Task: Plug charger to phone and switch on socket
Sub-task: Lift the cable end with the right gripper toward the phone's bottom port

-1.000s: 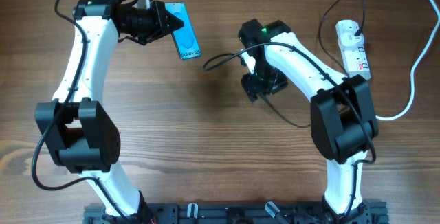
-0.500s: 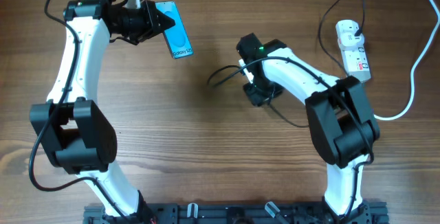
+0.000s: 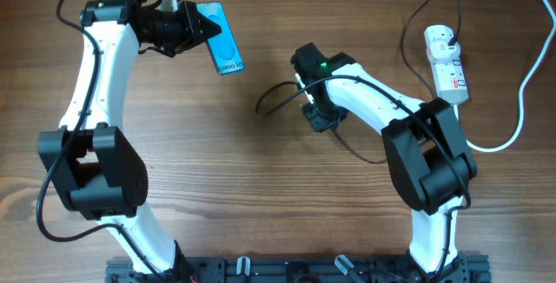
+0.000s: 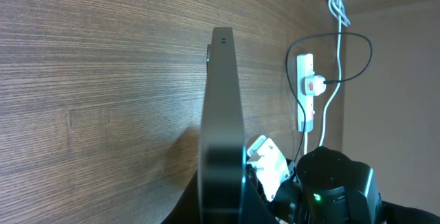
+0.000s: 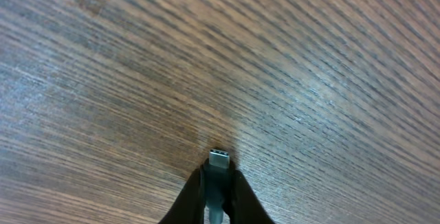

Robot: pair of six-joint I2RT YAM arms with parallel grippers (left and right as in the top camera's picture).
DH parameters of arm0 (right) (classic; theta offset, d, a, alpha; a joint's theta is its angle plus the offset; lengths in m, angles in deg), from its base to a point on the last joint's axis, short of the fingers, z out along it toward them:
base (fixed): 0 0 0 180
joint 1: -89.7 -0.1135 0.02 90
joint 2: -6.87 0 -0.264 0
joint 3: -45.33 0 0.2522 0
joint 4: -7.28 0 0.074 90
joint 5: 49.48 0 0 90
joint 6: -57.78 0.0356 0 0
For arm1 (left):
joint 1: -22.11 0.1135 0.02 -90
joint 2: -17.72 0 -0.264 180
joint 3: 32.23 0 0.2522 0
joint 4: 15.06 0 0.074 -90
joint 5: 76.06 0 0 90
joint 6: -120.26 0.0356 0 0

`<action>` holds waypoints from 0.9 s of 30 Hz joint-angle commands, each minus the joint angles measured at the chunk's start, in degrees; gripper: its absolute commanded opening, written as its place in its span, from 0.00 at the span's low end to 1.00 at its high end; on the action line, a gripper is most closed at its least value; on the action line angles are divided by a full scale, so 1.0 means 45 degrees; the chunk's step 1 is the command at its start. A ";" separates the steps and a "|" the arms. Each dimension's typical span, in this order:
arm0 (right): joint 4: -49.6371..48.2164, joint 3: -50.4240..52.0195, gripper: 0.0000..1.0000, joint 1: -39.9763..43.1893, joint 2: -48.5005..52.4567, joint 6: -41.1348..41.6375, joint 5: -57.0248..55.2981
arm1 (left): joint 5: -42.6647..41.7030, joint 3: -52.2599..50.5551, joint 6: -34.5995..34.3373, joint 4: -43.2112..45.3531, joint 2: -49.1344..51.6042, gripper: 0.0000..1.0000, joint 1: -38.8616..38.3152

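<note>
both grippers loaded: phone in the left, charger tip in the right

the left gripper [image 3: 198, 29] is clamped on the small flat smartphone with the bright teal-blue screen [image 3: 225, 50]. it pinches one long side of the phone near the far edge of the brown wooden counter [image 3: 217, 170], left of the middle. from overhead the screen faces up, and the lettered end points toward the near edge. the left wrist camera sees the smartphone edge-on [image 4: 221, 114], a thin grey slab rising from between the fingers.

the right gripper [image 5: 218, 183] is pressed together on the thin black charger cable [image 3: 271, 97], just behind its small metal-tipped connector [image 5: 218, 158]. the tip pokes out past the two dark fingertips [image 5: 193, 195], over bare wood grain. overhead, this gripper [image 3: 320, 120] sits near the middle of the counter, well apart from the phone. the cable runs off toward the near right, away from the phone.

the white elongated power strip with the red-and-white label [image 3: 446, 64] lies by the far right corner, also visible from the left wrist [image 4: 304, 93]. its thick white cord [image 3: 524, 92] curves along the right edge. whether its switch is on cannot be told.

count: one smartphone, one charger cable with one connector, one power strip, one thick white cord, two grippers.
</note>
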 commanded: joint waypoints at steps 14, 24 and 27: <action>0.0894 0.0262 0.23 0.0005 0.0481 0.0437 0.1093 | -0.0219 0.0015 0.0253 0.0034 -0.0039 0.04 0.0049; 0.0233 0.0214 0.04 0.0053 0.0466 0.0772 0.1462 | -0.0287 0.0015 0.0253 0.0049 -0.0039 0.04 0.0044; 0.0486 -0.0335 0.04 0.0058 0.0238 0.0695 0.2657 | -0.2885 0.0024 0.0257 0.1107 -0.0039 0.04 0.0107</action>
